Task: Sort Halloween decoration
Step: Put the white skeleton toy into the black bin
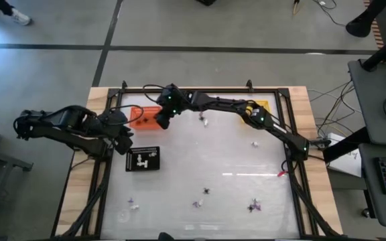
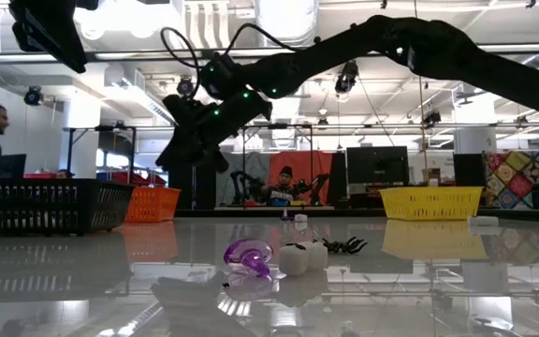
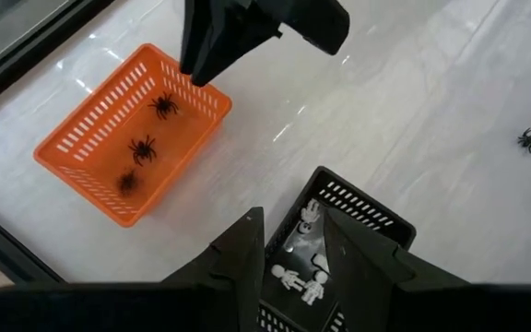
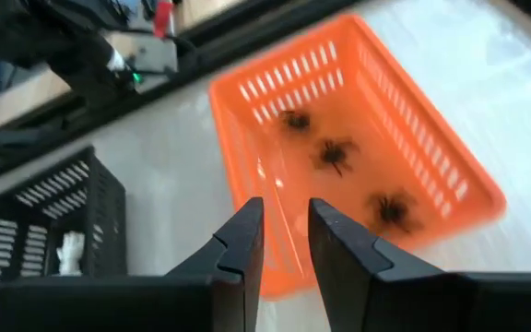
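Orange tray [image 4: 431, 175] holds spiders [image 4: 335, 154] beneath right claw [image 4: 284, 231].

No writing, label, brand, number or sign can be read anywhere in these views, neither on the baskets, the arms, the desk nor the room behind.
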